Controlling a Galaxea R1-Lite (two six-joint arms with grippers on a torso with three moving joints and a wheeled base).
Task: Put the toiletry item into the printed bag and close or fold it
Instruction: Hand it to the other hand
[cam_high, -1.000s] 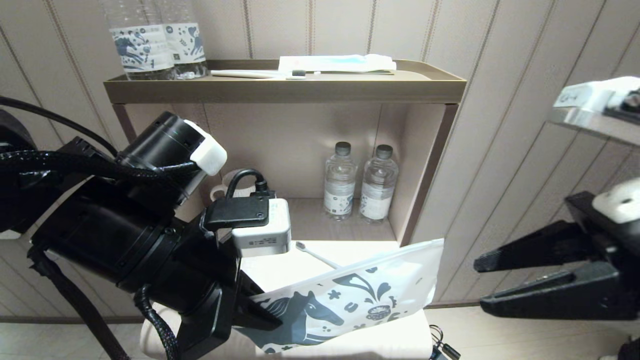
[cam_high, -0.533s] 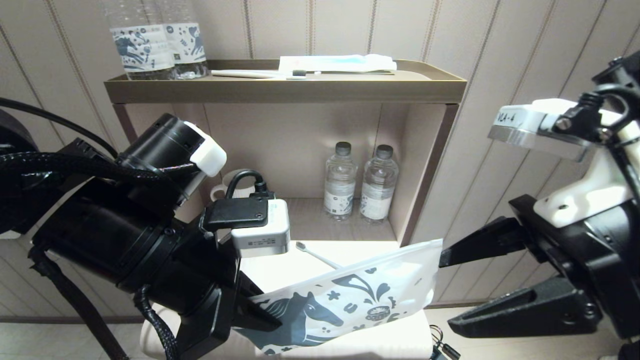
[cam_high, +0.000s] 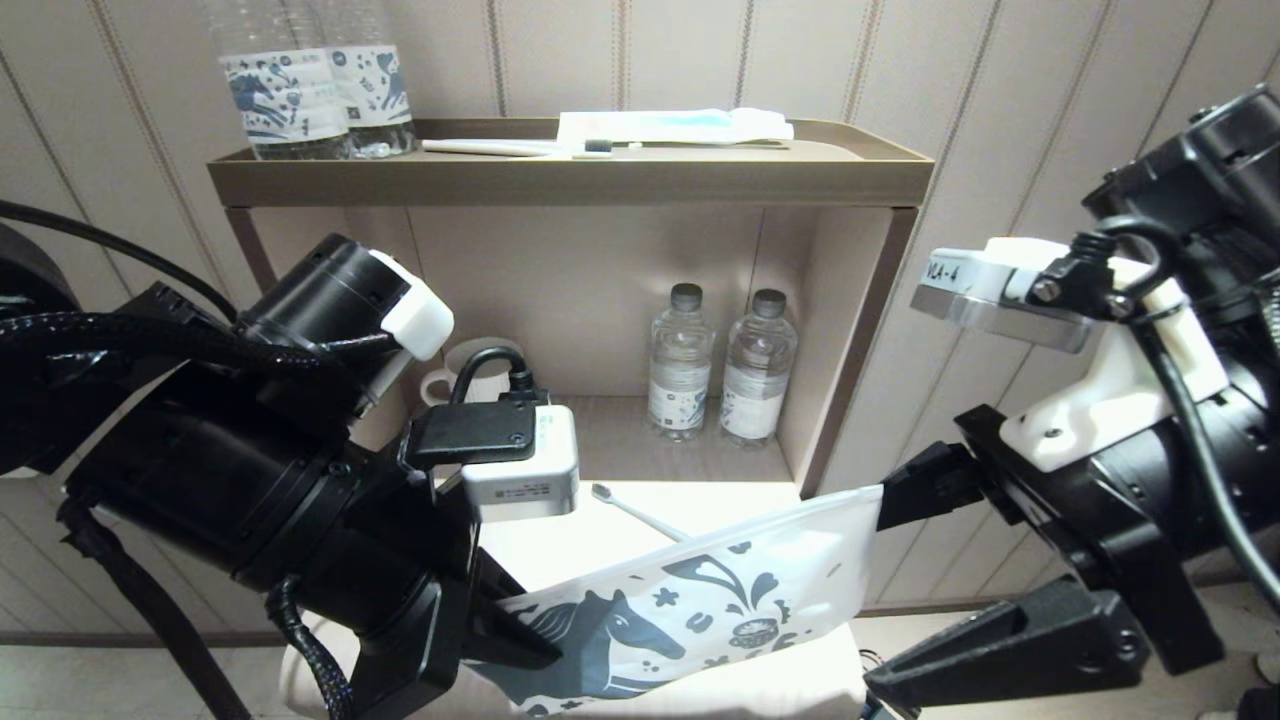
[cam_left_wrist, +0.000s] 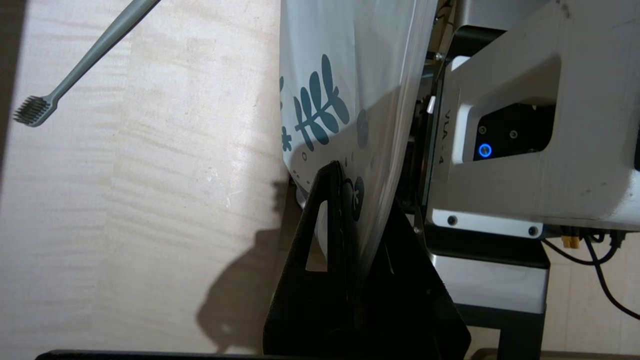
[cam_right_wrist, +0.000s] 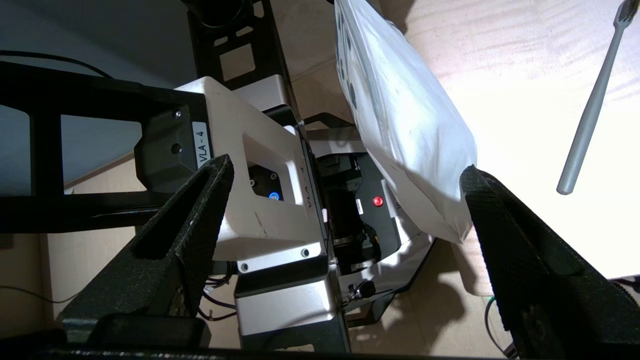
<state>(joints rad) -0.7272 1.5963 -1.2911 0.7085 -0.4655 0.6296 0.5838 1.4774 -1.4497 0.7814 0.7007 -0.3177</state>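
Pale wood table (cam_high: 560, 535), shelf unit (cam_high: 570, 175) behind. Left gripper (cam_left_wrist: 350, 220) clamps horse-print bag (cam_high: 700, 605), lifted. Right gripper (cam_right_wrist: 345, 200) spread wide at bag's free end. Grey toothbrush (cam_high: 632, 511) lies on table.

The printed bag (cam_high: 700, 610) is white translucent plastic, patterned with a dark blue horse, flowers, leaf sprigs and small motifs. The toothbrush (cam_left_wrist: 85, 55) is pale grey with a dark grey bristle head. It lies on a pale, light-grained wooden surface (cam_left_wrist: 125, 200). The grippers' fingers (cam_right_wrist: 525, 260) are black and textured, on black arms with white camera housings (cam_high: 520, 470). The shelf unit (cam_high: 570, 180) is brown-tan against beige striped wall panels (cam_high: 1000, 100). The water bottles (cam_high: 680, 365) are clear with dark caps and white, blue-printed labels.
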